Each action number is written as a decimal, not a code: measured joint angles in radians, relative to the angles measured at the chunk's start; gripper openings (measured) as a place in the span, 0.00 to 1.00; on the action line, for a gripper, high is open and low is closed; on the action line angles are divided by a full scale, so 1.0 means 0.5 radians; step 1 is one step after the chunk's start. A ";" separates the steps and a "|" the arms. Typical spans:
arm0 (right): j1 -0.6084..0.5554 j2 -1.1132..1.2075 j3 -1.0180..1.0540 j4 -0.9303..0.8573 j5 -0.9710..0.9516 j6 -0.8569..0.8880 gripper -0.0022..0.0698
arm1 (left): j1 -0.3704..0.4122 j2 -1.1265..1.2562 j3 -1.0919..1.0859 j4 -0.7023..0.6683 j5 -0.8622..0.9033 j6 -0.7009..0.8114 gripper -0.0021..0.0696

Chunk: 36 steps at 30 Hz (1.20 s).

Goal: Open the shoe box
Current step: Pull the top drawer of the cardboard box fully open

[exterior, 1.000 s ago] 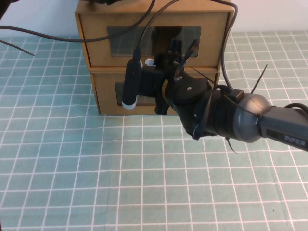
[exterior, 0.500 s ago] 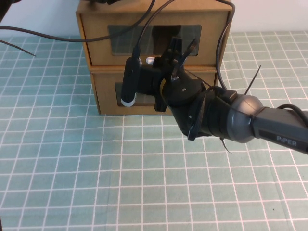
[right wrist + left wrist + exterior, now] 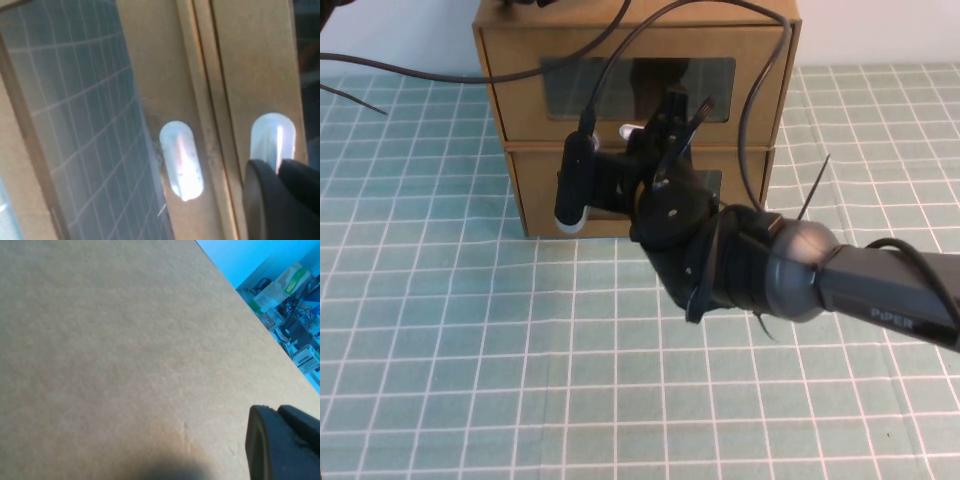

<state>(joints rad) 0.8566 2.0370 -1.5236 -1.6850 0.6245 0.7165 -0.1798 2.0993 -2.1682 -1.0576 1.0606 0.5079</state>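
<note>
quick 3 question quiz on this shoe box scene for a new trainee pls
1. True or false: the right gripper is up against the front of the stacked shoe boxes, with its fingers together.
2. How many white pull tabs show in the right wrist view? A: one. B: two. C: four.
3. The left gripper sits close against one surface that fills most of the left wrist view. What is that surface?

Key:
1. True.
2. B. One tab is in plain sight; the second shows just beyond the right fingers.
3. Plain brown cardboard.
</note>
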 joint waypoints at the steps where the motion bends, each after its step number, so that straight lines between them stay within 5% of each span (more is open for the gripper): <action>1: 0.012 0.000 0.000 0.000 0.021 0.005 0.05 | 0.000 0.000 0.000 0.000 0.005 -0.002 0.02; 21: 0.304 -0.434 0.695 -0.012 0.058 0.063 0.04 | 0.003 0.000 0.000 0.000 0.024 -0.015 0.02; 36: 0.466 -0.482 0.765 0.054 0.176 0.209 0.04 | 0.003 0.000 0.000 0.000 0.021 -0.024 0.02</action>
<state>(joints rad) 1.0893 1.7958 -1.1409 -1.6579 0.7126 0.8210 -0.1785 2.0993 -2.1682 -1.0578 1.0709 0.4960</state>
